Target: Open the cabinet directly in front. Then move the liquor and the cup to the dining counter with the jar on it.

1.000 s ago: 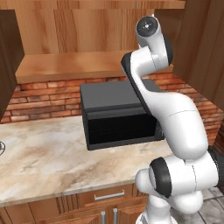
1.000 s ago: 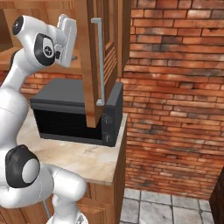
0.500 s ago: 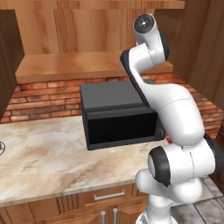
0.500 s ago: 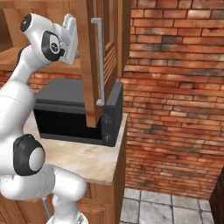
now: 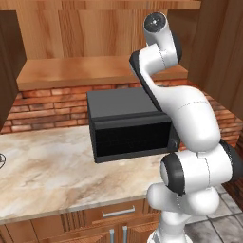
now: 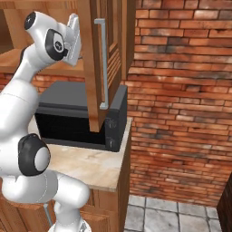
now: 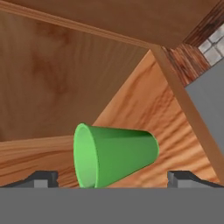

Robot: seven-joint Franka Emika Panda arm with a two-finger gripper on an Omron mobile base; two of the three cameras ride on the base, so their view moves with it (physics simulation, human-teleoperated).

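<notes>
In the hand view the cup [image 7: 114,156] sits on the wooden shelf of the cabinet [image 6: 97,63], between the two spread fingers [image 7: 41,178], which stand wide apart and touch nothing; because that view rolls with the hand, the cup's long axis runs across the picture, rim toward the left and narrow base toward the right. The cabinet door hangs open with its long silver handle [image 6: 102,63] showing, above a black microwave [image 5: 130,124] on the marble table [image 5: 52,175]. Red brick wall [image 6: 181,99] stands behind and to the right.
</notes>
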